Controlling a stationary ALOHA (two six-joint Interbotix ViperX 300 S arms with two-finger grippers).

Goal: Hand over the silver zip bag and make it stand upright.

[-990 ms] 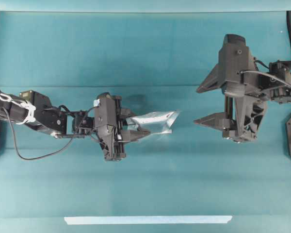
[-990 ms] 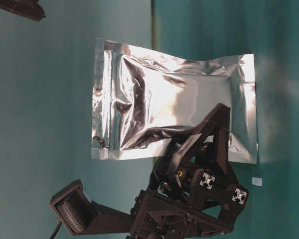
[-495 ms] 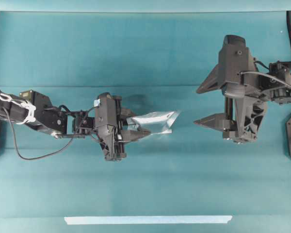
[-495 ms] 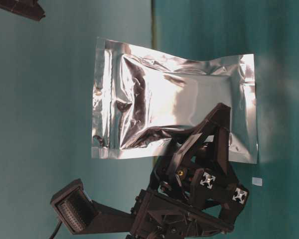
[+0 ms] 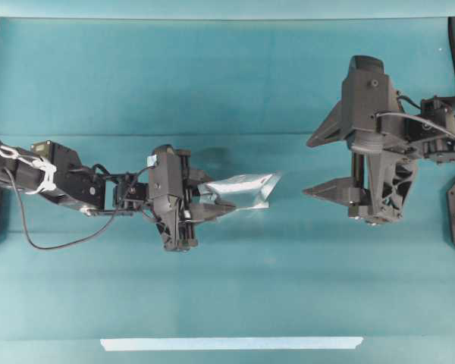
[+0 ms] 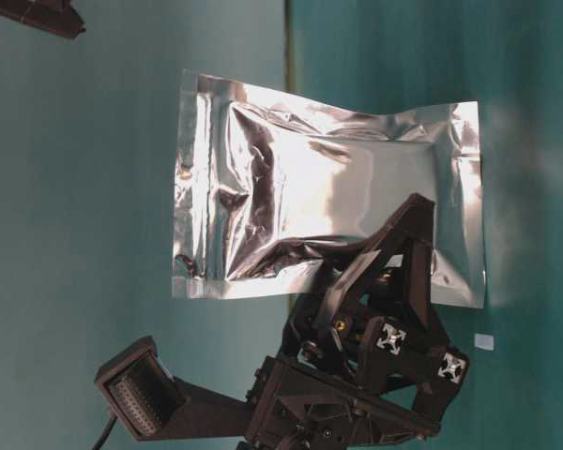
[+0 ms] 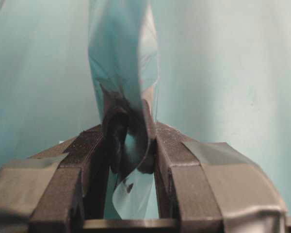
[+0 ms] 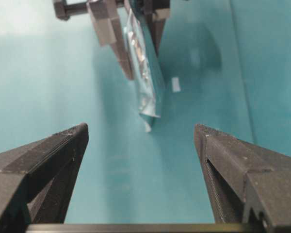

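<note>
The teal desk [image 5: 227, 83] fills the overhead view, a smooth matte cloth-like surface with a faint seam line running across its middle. Over it, two black arms face one another, all hard angular plastic. The right pincer [image 5: 327, 161] hangs at the right side with its jaws spread wide and nothing between them; from its own wrist camera the two ridged, dark fingers [image 8: 43, 162] frame open desk. The left pincer [image 5: 221, 209] reaches in from the left, jaws clamped narrow on the silver zip bag [image 5: 243, 189].

The bag is held clear of the desk, between the two pincers and well apart from the right one. In the table-level view it shows its broad face [image 6: 319, 202]: crinkled mirror-bright foil, rectangular, puffed in the middle, with flat sealed borders and a strip band along its left end. The left pincer's black frame covers part of its lower edge there. From the left wrist camera the foil is edge-on [image 7: 123, 73], pinched and buckled between the taped finger pads [image 7: 169, 160].

Along the near edge of the desk lies a long pale tape strip [image 5: 231, 343], flat and far from the bag. A tiny white scrap [image 8: 176, 84] sits on the desk beyond the bag.
</note>
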